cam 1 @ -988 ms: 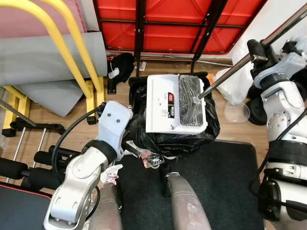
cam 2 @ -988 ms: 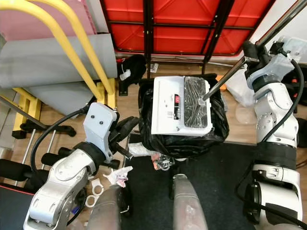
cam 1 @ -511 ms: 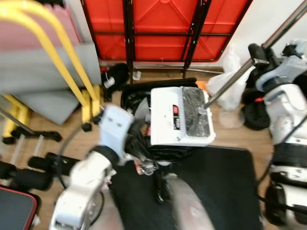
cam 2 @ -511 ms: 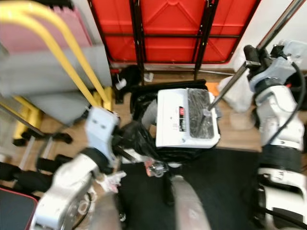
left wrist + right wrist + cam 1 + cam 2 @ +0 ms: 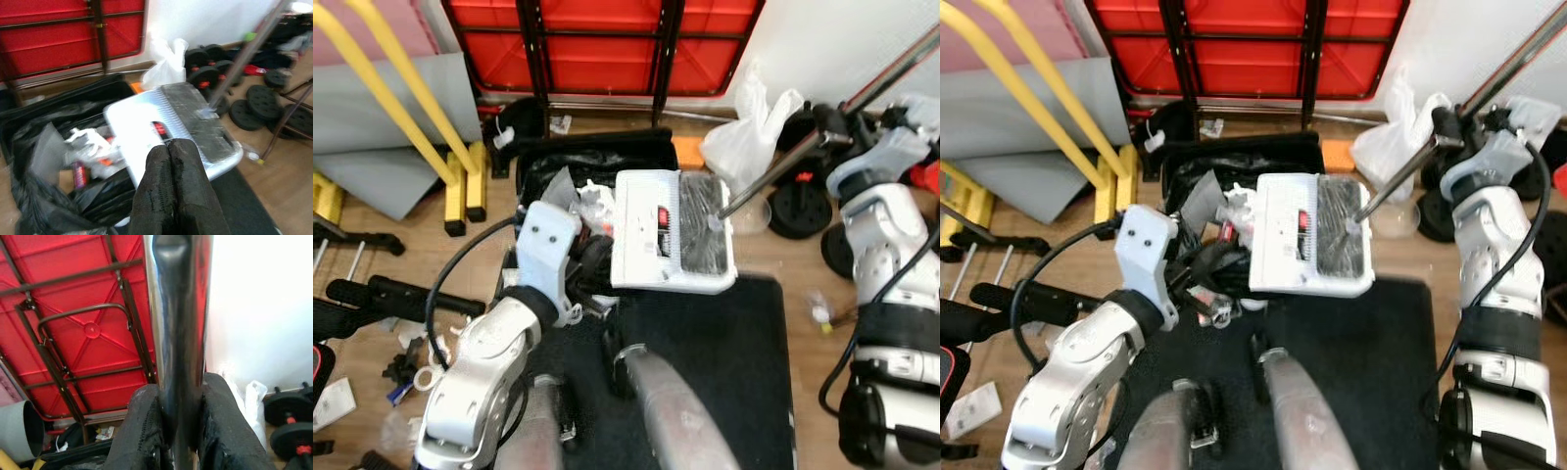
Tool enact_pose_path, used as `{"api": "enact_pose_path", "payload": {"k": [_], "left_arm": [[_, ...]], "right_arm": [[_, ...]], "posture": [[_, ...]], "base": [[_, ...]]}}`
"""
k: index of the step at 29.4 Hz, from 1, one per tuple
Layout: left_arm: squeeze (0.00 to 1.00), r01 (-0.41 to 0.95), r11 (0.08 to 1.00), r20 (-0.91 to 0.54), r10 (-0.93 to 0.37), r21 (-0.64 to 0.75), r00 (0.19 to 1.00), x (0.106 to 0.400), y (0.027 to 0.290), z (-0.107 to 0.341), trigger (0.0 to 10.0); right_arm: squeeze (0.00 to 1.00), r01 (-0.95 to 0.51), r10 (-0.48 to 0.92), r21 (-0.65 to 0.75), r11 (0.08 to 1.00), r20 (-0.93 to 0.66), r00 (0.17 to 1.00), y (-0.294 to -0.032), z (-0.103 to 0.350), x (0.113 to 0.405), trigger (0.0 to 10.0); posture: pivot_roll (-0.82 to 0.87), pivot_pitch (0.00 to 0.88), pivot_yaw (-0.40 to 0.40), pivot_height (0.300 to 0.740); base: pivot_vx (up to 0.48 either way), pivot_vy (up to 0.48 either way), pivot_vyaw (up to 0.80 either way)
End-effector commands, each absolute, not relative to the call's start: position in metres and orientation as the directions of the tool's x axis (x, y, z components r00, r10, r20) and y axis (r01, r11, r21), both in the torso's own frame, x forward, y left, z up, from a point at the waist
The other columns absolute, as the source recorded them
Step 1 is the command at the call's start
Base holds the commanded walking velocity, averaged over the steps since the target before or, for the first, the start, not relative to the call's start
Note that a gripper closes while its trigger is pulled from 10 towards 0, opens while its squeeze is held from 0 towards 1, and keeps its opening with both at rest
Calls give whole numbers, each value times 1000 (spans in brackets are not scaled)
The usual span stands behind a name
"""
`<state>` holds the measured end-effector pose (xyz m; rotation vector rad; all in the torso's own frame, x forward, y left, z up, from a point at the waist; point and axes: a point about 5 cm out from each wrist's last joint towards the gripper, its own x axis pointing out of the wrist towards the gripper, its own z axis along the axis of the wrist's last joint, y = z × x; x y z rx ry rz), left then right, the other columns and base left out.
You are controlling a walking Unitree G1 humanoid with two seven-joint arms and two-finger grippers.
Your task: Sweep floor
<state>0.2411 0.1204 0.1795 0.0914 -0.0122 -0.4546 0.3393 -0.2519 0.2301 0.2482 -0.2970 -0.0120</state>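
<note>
Sweeper [image 5: 674, 230]: I read its white head as resting flat across the near rim of the black bag [image 5: 1197, 164], overhanging the dark mat [image 5: 724, 362] closest to me. My left gripper [image 5: 174, 188] sits just beside the head's left edge, fingers pressed together with nothing between them. The long axis that matters is the metal handle [image 5: 783, 166]: it rises from the head's right side, slanting up and right to my right gripper [image 5: 177, 416], which is clamped around it; that arm steers the sweep. A red patch [image 5: 1304, 221] on the head carries marks too small to read. Beyond stand a white plastic bag [image 5: 744, 137], weight plates [image 5: 798, 206] and a red table [image 5: 1244, 44].
</note>
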Motion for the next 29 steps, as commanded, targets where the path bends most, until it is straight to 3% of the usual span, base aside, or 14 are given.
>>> {"api": "enact_pose_path", "payload": {"k": [1, 16, 25, 29], "left_arm": [[0, 457, 887, -43, -455, 66, 889, 240, 117, 172, 10000], [0, 450, 891, -31, -449, 60, 893, 246, 115, 174, 10000], [0, 424, 899, 27, -429, 110, 903, 250, 118, 179, 10000], [0, 447, 878, 1, -454, 170, 891, 251, 118, 178, 10000]], "right_arm": [[0, -16, -68, 235, 972, 346, 936, -258, 241, 330, 10000], [0, -23, -61, 238, 971, 340, 938, -253, 238, 325, 10000], [0, -35, -54, 250, 968, 338, 940, -246, 235, 321, 10000], [0, -46, -42, 256, 966, 328, 944, -241, 228, 319, 10000]], "posture": [[-118, 264, -139, 740], [-126, 235, -139, 740], [-125, 215, -126, 740], [-117, 199, -120, 740]], "base": [[0, 480, 0], [0, 480, 0], [0, 0, 0], [0, -373, 0]]}}
